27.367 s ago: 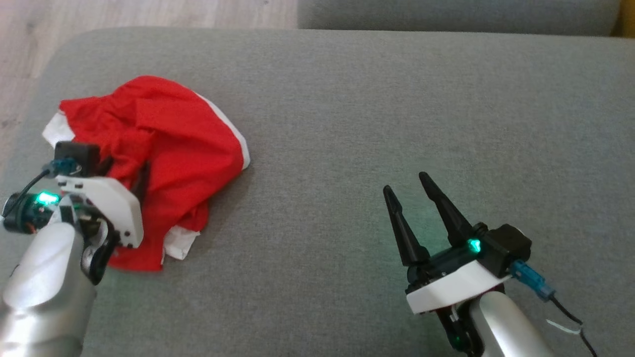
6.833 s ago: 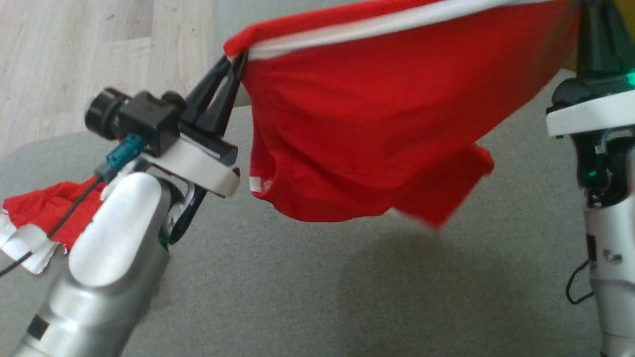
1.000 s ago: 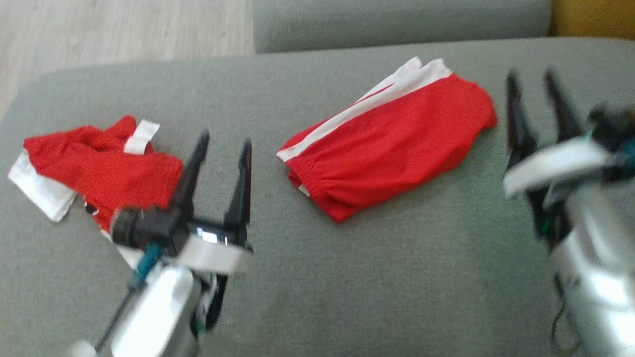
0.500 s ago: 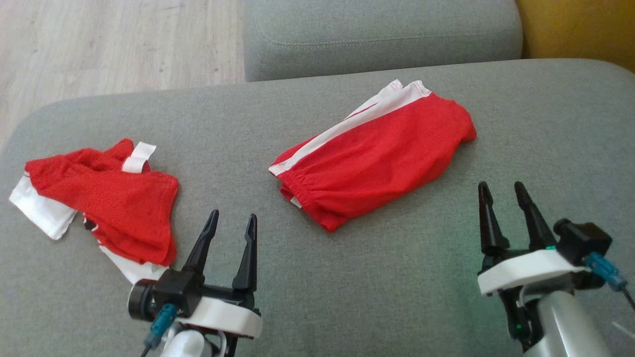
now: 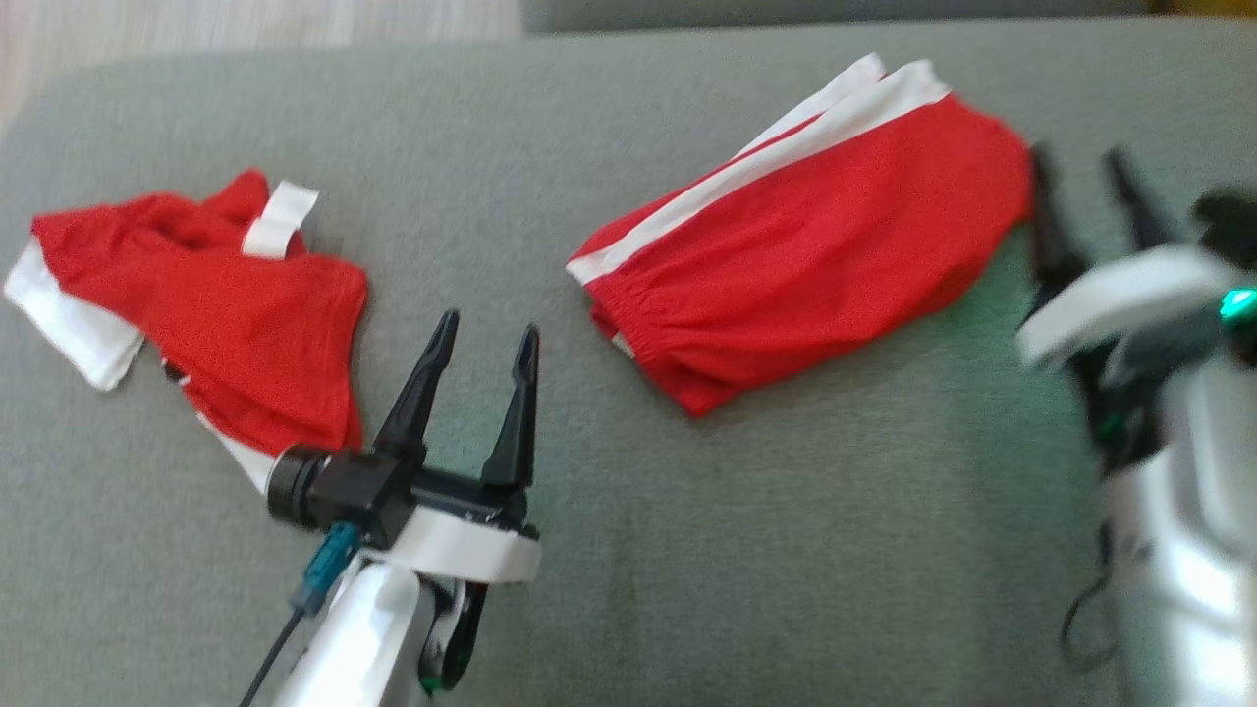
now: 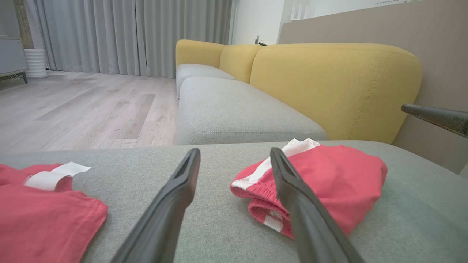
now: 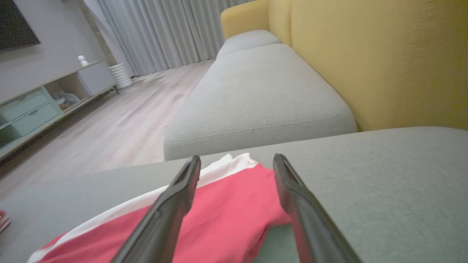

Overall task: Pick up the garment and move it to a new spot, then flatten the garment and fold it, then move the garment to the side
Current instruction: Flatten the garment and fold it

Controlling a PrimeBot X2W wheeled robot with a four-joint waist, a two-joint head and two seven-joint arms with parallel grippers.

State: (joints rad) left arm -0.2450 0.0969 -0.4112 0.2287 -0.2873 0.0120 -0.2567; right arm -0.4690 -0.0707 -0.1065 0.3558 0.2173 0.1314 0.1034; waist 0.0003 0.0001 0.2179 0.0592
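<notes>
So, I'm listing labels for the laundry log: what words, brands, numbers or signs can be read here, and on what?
No readable text anywhere.
Folded red garment: white stripes only, no print.
Crumpled red garment: white bands only, no print.
Left gripper and right gripper: no legible marking; the head view is blurred.

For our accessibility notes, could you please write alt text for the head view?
Folded red shorts with a white side stripe lie on a grey sofa cushion, a crumpled red-and-white garment to their left. The open left gripper points up between the two; the blurred right gripper sits beside the shorts' right end.
</notes>
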